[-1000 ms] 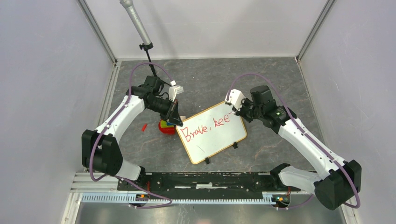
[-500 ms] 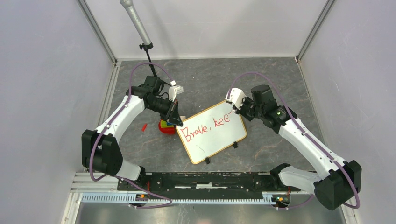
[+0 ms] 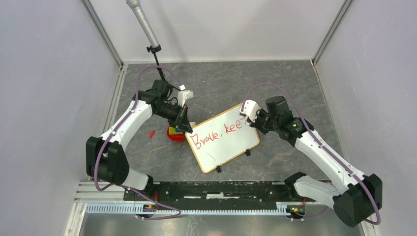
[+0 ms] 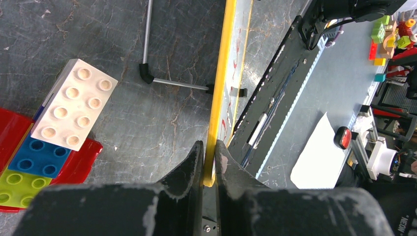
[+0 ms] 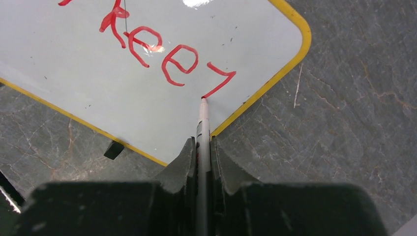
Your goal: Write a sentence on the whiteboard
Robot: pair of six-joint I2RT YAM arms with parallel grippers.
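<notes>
Fingers of the right gripper are pinched tight round a slim pale marker pen with a red tip, which pokes out ahead of them. The tip touches the rectangular white whiteboard with a thin yellow-orange frame, near its rounded far-right corner. It sits at the lower end of a fresh hooked stroke.

Across the board, the left gripper is clamped on the frame edge, steadying it on the grey stone-patterned table. The board lies tilted between the two arms.

The red handwritten lettering reads "Brave, kee", plus that one stroke, which I take for the start of another letter. So the task looks partly done. The current word is unfinished, the lower half of the board is blank, and no closing full stop shows.
</notes>
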